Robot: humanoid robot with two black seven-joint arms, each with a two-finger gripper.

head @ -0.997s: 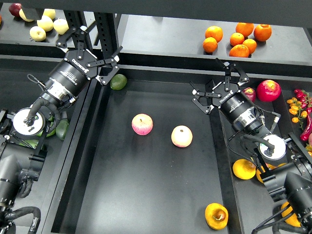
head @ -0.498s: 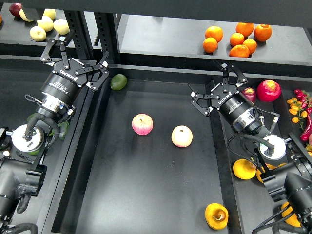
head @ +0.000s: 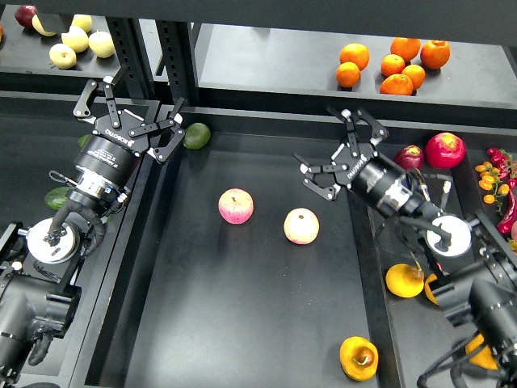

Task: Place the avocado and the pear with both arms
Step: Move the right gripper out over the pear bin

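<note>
A green avocado point(head: 196, 135) lies in the far left corner of the black tray point(head: 242, 315). My left gripper point(head: 132, 113) hangs open and empty just left of it, over the tray's left rim. The orange-yellow pear point(head: 359, 357), with its brown sunken end showing, lies near the tray's front right corner. My right gripper point(head: 329, 147) is open and empty over the tray's right side, above and right of the apples and far from the pear.
Two pink-and-yellow apples point(head: 235, 206) point(head: 300, 225) lie mid-tray. Oranges point(head: 392, 63) sit on the back shelf, pale apples point(head: 77, 39) at back left. Red fruit point(head: 445, 149), chillies point(head: 497, 174) and an orange-yellow fruit point(head: 404, 280) lie right of the tray. Another green fruit point(head: 58, 196) lies left.
My left gripper has drawn back left from the avocado, which stays in the tray's corner. My right gripper has moved left, out over the tray. Both stay open.
</note>
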